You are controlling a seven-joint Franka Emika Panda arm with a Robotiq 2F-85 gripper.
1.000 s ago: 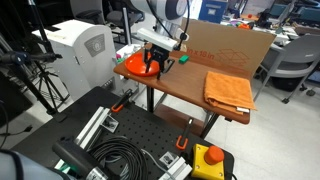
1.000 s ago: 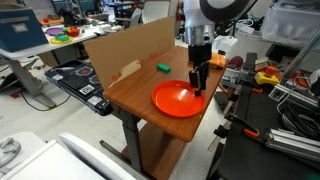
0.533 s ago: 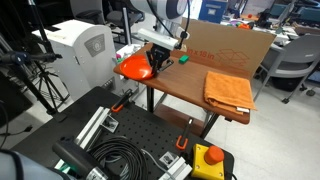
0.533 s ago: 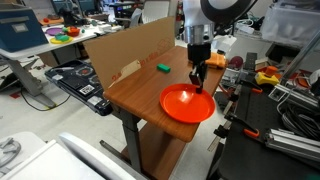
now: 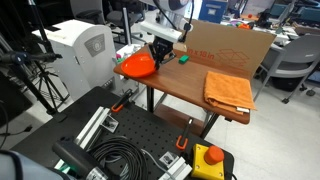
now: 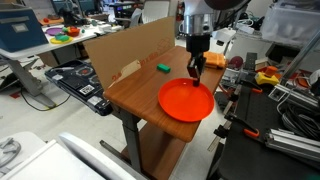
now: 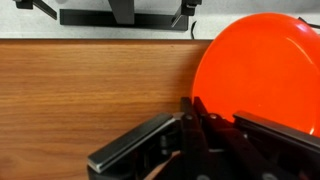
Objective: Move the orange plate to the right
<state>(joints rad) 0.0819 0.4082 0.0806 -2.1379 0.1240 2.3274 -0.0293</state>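
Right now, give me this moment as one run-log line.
pincer: shut on rim of glossy round orange plastic plate | plate: overhanging wooden table edge | folded orange cloth: untouched, opposite end

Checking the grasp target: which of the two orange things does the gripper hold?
The orange plate, glossy and round, pinched at its rim by the gripper; the folded orange cloth lies apart, untouched.

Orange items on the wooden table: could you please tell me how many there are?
2. At one end is the orange plate, held at its rim by the gripper; the folded orange cloth lies at the opposite end. The cardboard could hide others.
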